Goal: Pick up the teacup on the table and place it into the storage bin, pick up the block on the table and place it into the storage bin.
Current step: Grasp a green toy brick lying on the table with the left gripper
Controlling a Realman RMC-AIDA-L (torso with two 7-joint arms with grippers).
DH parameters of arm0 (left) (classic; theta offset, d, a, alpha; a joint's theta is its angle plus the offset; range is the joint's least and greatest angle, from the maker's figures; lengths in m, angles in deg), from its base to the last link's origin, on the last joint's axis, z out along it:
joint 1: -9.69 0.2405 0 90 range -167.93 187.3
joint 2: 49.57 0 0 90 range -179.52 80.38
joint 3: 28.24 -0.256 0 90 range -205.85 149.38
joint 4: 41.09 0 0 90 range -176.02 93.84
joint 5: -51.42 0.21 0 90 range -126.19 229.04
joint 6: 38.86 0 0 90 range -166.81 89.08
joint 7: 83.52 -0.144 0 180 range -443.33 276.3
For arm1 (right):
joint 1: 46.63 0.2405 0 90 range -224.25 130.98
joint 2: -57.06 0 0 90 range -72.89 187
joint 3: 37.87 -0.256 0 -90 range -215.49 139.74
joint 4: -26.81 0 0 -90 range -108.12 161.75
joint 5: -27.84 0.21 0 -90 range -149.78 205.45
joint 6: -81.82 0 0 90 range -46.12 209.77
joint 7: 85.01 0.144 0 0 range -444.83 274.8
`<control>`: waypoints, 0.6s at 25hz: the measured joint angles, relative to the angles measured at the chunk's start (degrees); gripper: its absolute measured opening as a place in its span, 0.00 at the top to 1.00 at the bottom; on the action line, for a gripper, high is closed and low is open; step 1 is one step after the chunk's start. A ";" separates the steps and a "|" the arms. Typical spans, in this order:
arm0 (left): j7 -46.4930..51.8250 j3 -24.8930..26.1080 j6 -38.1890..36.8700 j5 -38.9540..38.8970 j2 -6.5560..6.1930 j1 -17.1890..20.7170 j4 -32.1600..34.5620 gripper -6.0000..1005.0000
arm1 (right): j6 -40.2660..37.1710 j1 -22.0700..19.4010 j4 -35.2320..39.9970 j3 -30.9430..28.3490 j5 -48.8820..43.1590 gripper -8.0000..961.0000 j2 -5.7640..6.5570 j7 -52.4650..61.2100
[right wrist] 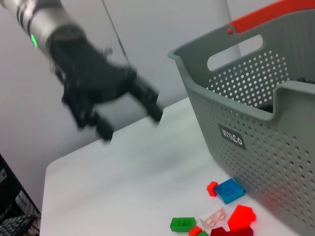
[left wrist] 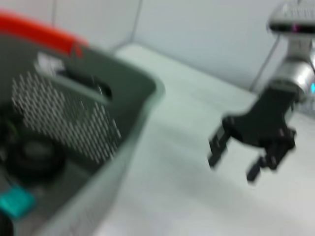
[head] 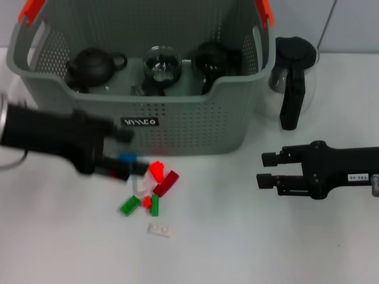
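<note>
The storage bin (head: 195, 127) stands at the back of the table and also shows in the right wrist view (right wrist: 256, 123) and the left wrist view (left wrist: 83, 118). Inside it are a dark teapot (head: 93, 65), a clear glass cup (head: 161, 62) and a dark cup (head: 210, 59). Several loose blocks lie in front of the bin: blue (right wrist: 229, 190), red (head: 157, 170), dark red (head: 166, 183) and green (head: 129, 206). My left gripper (head: 121, 155) is blurred, open and empty, in the air above the blue block (head: 125, 157). My right gripper (head: 266, 169) is open and empty, low at the right.
A glass pitcher with a black handle (head: 293, 77) stands right of the bin. A small white block (head: 159, 229) lies nearest the front. The table's left edge shows in the right wrist view (right wrist: 47, 191).
</note>
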 joint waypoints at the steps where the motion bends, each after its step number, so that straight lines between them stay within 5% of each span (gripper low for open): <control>1: -0.79 -0.24 -0.10 1.00 0.05 0.41 -1.47 0.21 | 0.01 0.03 -0.02 0.00 0.00 0.39 -0.02 0.01; 12: -1.97 -0.72 2.71 18.07 3.10 -1.35 -6.28 0.21 | 0.31 0.51 -0.07 0.00 0.00 0.39 0.01 0.37; 15: 2.25 -5.48 6.15 20.62 3.38 -1.56 -5.90 0.22 | 0.39 0.51 -0.07 0.00 0.00 0.39 0.04 0.38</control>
